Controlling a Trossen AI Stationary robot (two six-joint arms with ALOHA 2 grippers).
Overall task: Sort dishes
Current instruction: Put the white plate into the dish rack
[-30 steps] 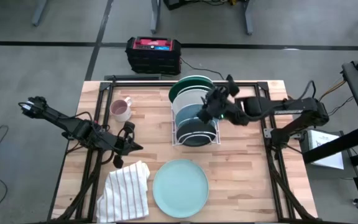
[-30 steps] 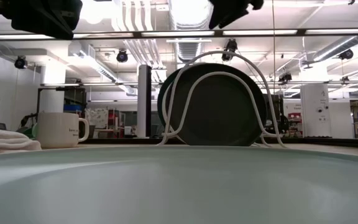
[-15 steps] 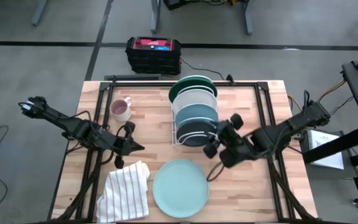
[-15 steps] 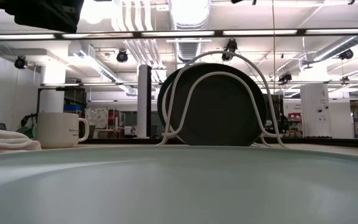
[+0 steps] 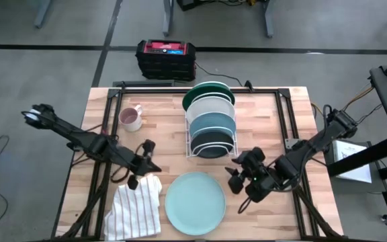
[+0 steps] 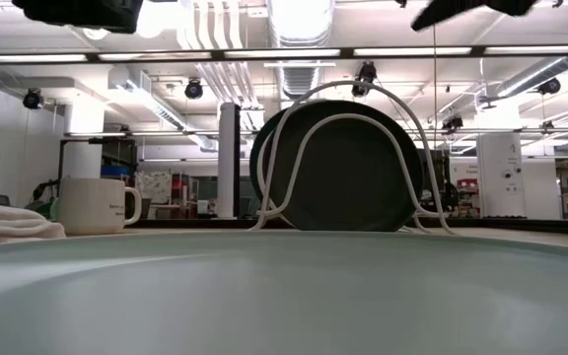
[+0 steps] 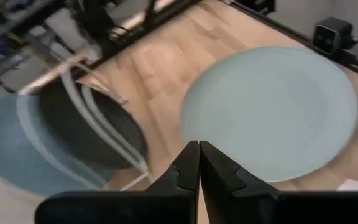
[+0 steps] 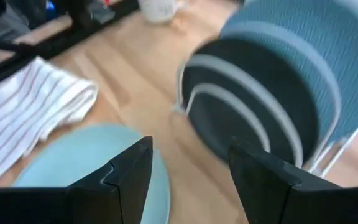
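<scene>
We see our right end effector [image 5: 242, 180] hovering over the tabletop [image 5: 274, 128], between the rack [image 5: 210, 134] and the front right corner, its fingers spread apart and holding nothing. The pale blue plate [image 5: 195, 203] lies flat near the front edge, just beside this end effector on its inner side and apart from it. In the right wrist view the same plate [image 8: 92, 158] shows beyond the parted fingers [image 8: 132, 171].

Three other plates stand on edge in the rack near the middle of the back edge: the dark green plate [image 5: 207, 89] rearmost, the teal plate [image 5: 210, 121] ahead of it, and the blackish plate [image 5: 210, 142] at the front. A white plate [image 5: 210, 104] also stands between green and teal.

Our left end effector [image 5: 142, 165] hangs over the front left part, just above the striped cloth [image 5: 136, 207], fingers pressed together and empty. In its wrist view the closed fingers [image 7: 197, 168] point toward the pale blue plate [image 7: 272, 112].

A mug [image 5: 130, 118] sits near the back left corner.
</scene>
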